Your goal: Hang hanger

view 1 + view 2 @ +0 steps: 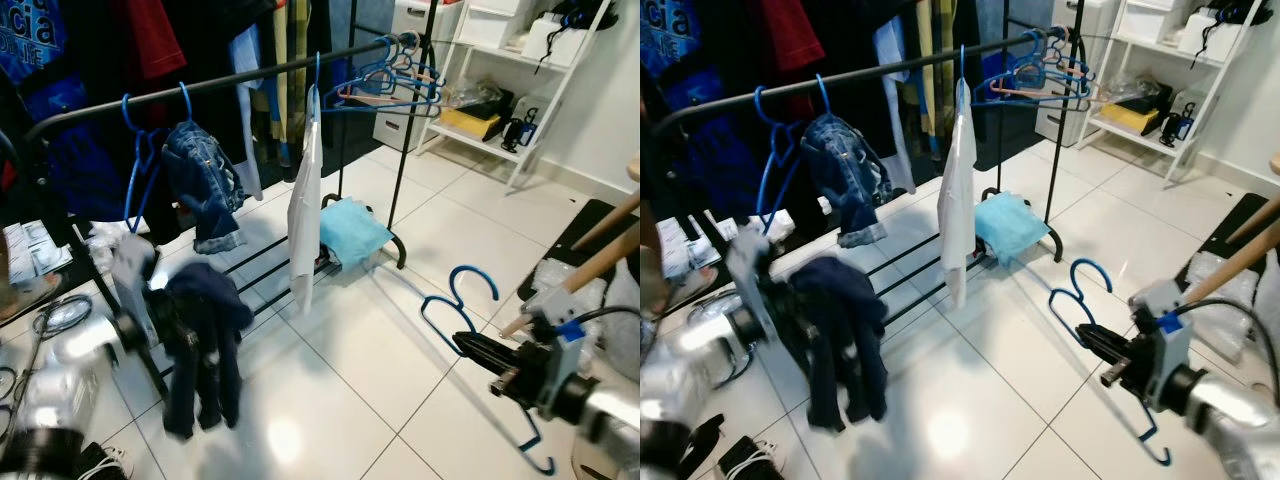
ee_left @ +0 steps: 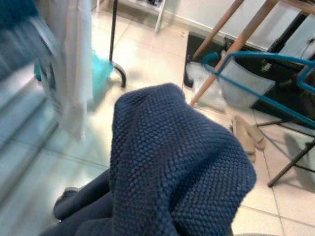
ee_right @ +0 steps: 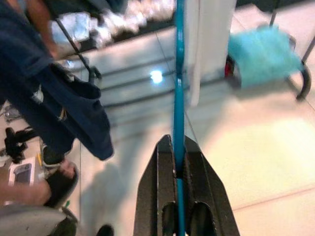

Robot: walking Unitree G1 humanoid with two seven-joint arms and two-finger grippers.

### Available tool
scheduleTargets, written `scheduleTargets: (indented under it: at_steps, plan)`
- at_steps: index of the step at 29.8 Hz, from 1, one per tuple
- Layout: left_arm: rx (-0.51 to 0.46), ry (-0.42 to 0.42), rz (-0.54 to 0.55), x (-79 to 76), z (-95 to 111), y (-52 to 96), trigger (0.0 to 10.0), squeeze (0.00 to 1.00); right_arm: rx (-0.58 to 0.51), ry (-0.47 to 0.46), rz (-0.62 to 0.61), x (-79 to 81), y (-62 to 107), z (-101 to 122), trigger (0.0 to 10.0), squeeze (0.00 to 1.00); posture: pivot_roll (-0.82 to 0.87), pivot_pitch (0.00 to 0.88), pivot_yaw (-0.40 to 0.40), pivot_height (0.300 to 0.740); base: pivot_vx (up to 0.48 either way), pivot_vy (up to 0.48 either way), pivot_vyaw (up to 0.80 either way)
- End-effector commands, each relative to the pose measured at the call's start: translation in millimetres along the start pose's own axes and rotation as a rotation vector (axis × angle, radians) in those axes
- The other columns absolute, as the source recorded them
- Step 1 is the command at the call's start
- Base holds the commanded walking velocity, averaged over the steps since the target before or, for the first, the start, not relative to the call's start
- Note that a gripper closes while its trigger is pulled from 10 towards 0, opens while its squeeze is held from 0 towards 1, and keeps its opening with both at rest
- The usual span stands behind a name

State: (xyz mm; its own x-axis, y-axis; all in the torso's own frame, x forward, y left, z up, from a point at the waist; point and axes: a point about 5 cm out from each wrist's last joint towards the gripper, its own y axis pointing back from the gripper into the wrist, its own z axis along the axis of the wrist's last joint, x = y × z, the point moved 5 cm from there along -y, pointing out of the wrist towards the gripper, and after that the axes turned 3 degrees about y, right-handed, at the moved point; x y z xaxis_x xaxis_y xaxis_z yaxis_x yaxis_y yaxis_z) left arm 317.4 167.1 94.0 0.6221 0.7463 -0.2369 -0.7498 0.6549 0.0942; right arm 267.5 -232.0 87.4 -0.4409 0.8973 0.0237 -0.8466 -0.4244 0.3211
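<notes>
Currently right tool (image 1: 478, 350) clamped on blue hanger (image 1: 462, 310), held low over the floor tiles, hook up, well apart from the rail (image 1: 230, 82). Left tool (image 1: 160, 318) carries a navy garment (image 1: 205, 340); fingers hidden, cannot tell. Advice: raise hanger, keep hook upright, aim for bare rail beside white shirt (image 1: 305, 205).

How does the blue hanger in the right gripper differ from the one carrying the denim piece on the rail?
The held hanger is bare, clamped in the right gripper low over the floor tiles. The rail hanger is hooked on the black rail and carries the denim garment. Both are blue.
</notes>
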Motion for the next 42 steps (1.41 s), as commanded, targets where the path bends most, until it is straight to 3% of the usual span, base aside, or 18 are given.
scheduleTargets:
  at_steps: [1, 3, 4, 5, 6, 7, 8, 11, 13, 14, 15, 17, 19, 21, 24, 30, 35, 42]
  plan:
    - [0.038, 0.019, 0.026, -8.0, -14.2, -0.4, 10.0, 0.00, 0.034, -0.019, -0.065, -1.9, -3.8, -20.1, 10.0, 0.00, -0.10, 0.099, 0.026, 0.740, 0.000, 0.000, 0.00]
    - [0.038, 0.019, 0.026, -8.0, -14.2, -0.4, 10.0, 0.00, 0.034, -0.019, -0.065, -1.9, -3.8, -20.1, 10.0, 0.00, -0.10, 0.099, 0.026, 0.740, 0.000, 0.000, 0.00]
    - [0.070, 0.065, 0.083, -9.7, -32.1, 2.9, 10.0, 0.00, 0.051, -0.053, -0.104, 0.5, -8.0, -33.6, 10.0, 0.00, -0.10, 0.099, 0.026, 0.740, 0.000, 0.000, 0.00]
    - [0.070, 0.065, 0.083, -9.7, -32.1, 2.9, 10.0, 0.00, 0.051, -0.053, -0.104, 0.5, -8.0, -33.6, 10.0, 0.00, -0.10, 0.099, 0.026, 0.740, 0.000, 0.000, 0.00]
    - [0.107, 0.103, 0.159, -8.0, -53.7, 8.6, 10.0, 0.00, 0.077, -0.096, -0.160, 1.5, -11.3, -52.4, 10.0, 0.00, -0.07, 0.097, 0.019, 0.740, 0.000, 0.000, 0.00]
    - [0.107, 0.103, 0.159, -8.0, -53.7, 8.6, 10.0, 0.00, 0.077, -0.096, -0.160, 1.5, -11.3, -52.4, 10.0, 0.00, -0.07, 0.097, 0.019, 0.740, 0.000, 0.000, 0.00]
    - [0.133, 0.135, 0.216, -8.6, -71.6, 14.9, 10.0, 0.00, 0.116, -0.119, -0.208, 3.0, -11.9, -71.9, 10.0, 0.00, -0.07, 0.097, 0.019, 0.740, 0.000, 0.000, 0.00]
    - [0.157, 0.158, 0.277, -8.2, -87.3, 21.7, 10.0, 0.00, 0.144, -0.151, -0.237, 6.4, -10.3, -89.2, 10.0, 0.00, -0.06, 0.098, 0.016, 0.740, 0.000, 0.000, 0.35]
    - [0.190, 0.197, 0.351, -9.8, -110.8, 32.6, 10.0, 0.00, 0.148, -0.207, -0.220, 20.9, -9.8, -110.6, 10.0, 0.00, -0.06, 0.098, 0.013, 0.740, 0.000, 0.000, 0.79]
    - [0.190, 0.197, 0.351, -9.8, -110.8, 32.6, 10.0, 0.00, 0.148, -0.207, -0.220, 20.9, -9.8, -110.6, 10.0, 0.00, -0.06, 0.098, 0.013, 0.740, 0.000, 0.000, 0.79]
    - [0.201, 0.225, 0.374, -9.8, -120.7, 37.5, 10.0, 0.00, 0.113, -0.264, -0.206, 27.0, -11.2, -113.3, 10.0, 0.00, -0.06, 0.098, 0.014, 0.740, 0.000, 0.000, 0.77]
    - [0.201, 0.225, 0.374, -9.8, -120.7, 37.5, 10.0, 0.00, 0.113, -0.264, -0.206, 27.0, -11.2, -113.3, 10.0, 0.00, -0.06, 0.098, 0.014, 0.740, 0.000, 0.000, 0.77]
    - [0.214, 0.288, 0.426, -4.9, -144.0, 51.7, 10.0, 0.00, 0.098, -0.319, -0.226, 19.1, -3.8, -124.9, 10.0, 0.00, -0.07, 0.098, 0.015, 0.740, 0.000, 0.000, 0.75]
    - [0.226, 0.299, 0.447, -2.2, -154.6, 59.1, 10.0, 0.00, 0.108, -0.329, -0.234, 12.4, 1.6, -131.4, 10.0, 0.00, -0.07, 0.097, 0.010, 0.740, 0.000, 0.000, 0.76]
    - [0.167, 0.438, 0.483, 0.0, -165.1, 68.0, 10.0, 0.00, 0.148, -0.361, -0.272, -9.3, 23.3, -154.0, 10.0, 0.00, -0.07, 0.092, 0.003, 0.740, 0.000, 0.000, 0.76]
    - [0.191, 0.438, 0.490, 4.1, -169.1, 67.8, 10.0, 0.00, 0.137, -0.420, -0.322, -24.0, 34.8, -162.2, 10.0, 0.00, -0.07, 0.090, 0.003, 0.740, 0.000, 0.000, 0.49]
    - [0.186, 0.444, 0.516, 15.2, -168.1, 62.1, 10.0, 0.00, 0.165, -0.443, -0.321, -24.1, 12.3, -161.0, 10.0, 0.00, -0.07, 0.093, 0.016, 0.740, 0.000, 0.000, -0.48]
    - [0.166, 0.399, 0.455, -11.2, -177.8, 72.8, 10.0, 0.00, 0.156, -0.445, -0.301, -4.1, -26.8, -151.6, 10.0, 0.00, -0.08, 0.076, 0.018, 0.740, 0.000, 0.000, -0.80]
